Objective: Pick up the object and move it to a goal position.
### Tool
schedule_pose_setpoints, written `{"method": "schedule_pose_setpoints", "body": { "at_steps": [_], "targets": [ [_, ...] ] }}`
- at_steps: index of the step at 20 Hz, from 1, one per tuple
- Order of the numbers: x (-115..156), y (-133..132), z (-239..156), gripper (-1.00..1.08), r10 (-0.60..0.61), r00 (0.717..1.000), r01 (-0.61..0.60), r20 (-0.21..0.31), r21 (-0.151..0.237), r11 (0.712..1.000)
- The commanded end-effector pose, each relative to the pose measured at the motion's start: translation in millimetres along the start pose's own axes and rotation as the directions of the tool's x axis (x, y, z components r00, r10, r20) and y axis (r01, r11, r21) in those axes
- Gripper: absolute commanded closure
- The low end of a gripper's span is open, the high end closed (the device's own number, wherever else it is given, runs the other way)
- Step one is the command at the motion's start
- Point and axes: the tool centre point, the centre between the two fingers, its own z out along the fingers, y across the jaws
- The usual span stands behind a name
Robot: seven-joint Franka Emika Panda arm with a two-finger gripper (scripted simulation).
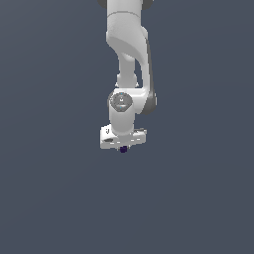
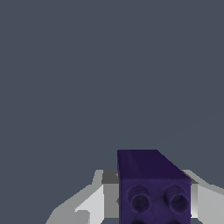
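Gripping: your gripper (image 1: 123, 147) is closed on the object (image 1: 123, 149), a fingertip (image 2: 94, 203) pressed to each side.
Object: you see a dark purple block (image 2: 153, 188) with round studs on its near face, sitting between the white fingers.
Arm: your white arm (image 1: 128, 54) hangs straight down mid-frame in the exterior view.
Surroundings: only flat grey-blue behind; you cannot tell a surface from background.

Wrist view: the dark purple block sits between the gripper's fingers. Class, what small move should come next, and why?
Probably carry it toward the goal, keeping the grip. The purple block sits between the pale fingers, and in the exterior view it shows just under the gripper, apparently held. No goal marker shows, so the direction cannot be told.
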Motion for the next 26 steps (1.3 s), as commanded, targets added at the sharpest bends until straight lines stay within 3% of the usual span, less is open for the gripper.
{"method": "schedule_pose_setpoints", "body": {
  "at_steps": [1, 19, 26],
  "targets": [
    [1.5, -17.2, -18.4, 1.08, -0.001, 1.000, 0.001, -0.001, 0.000, 1.000],
    [15.3, -170.1, -184.8, 1.08, -0.001, 1.000, 0.001, -0.001, -0.002, 1.000],
    [21.6, -209.6, -228.1, 1.08, -0.001, 1.000, 0.001, -0.002, -0.001, 1.000]
  ]
}}
